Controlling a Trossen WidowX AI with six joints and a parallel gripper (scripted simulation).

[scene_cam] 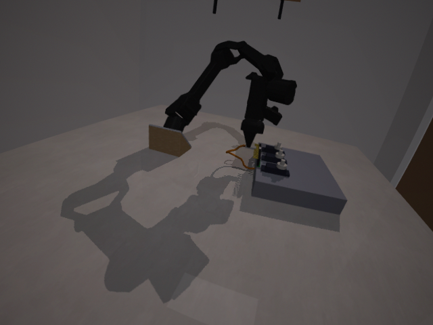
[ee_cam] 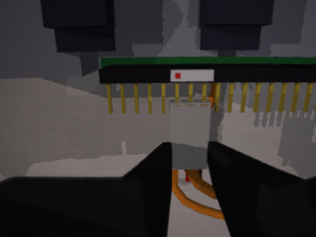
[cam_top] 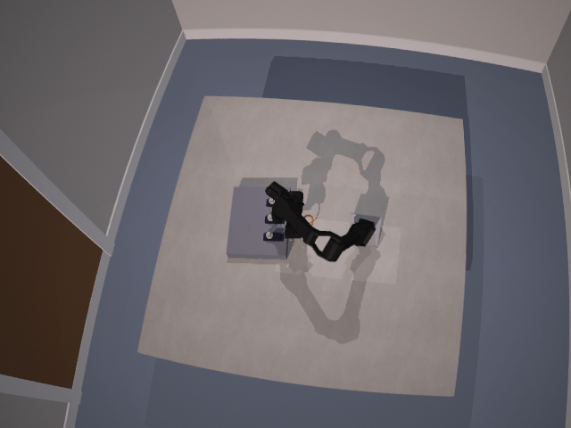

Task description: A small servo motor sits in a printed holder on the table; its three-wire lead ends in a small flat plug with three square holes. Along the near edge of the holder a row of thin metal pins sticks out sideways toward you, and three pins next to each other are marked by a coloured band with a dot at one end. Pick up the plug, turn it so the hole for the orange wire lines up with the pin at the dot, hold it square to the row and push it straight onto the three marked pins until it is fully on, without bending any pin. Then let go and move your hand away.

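Note:
The grey plug (ee_cam: 190, 128) is gripped between my fingertips (ee_cam: 190, 150) (scene_cam: 248, 145), its holed end toward the pin row (ee_cam: 136, 99) (scene_cam: 256, 152). It looks square to the row. Its front edge overlaps the outer ends of the three pins below the white band (ee_cam: 197, 75); whether they have entered the holes cannot be told. The band's red dot (ee_cam: 178, 76) is at its left end. The orange wire (ee_cam: 197, 209) (scene_cam: 229, 152) (cam_top: 308, 215) leaves the plug's rear left side. In the top view the arm hides the plug and fingertips.
The grey holder block (cam_top: 253, 226) (scene_cam: 311, 175) carries dark servos with white horns. A green strip (ee_cam: 148, 61) runs above the black pin header (ee_cam: 138, 74). Neighbouring pins stand close on both sides of the plug. The lead loops behind the plug.

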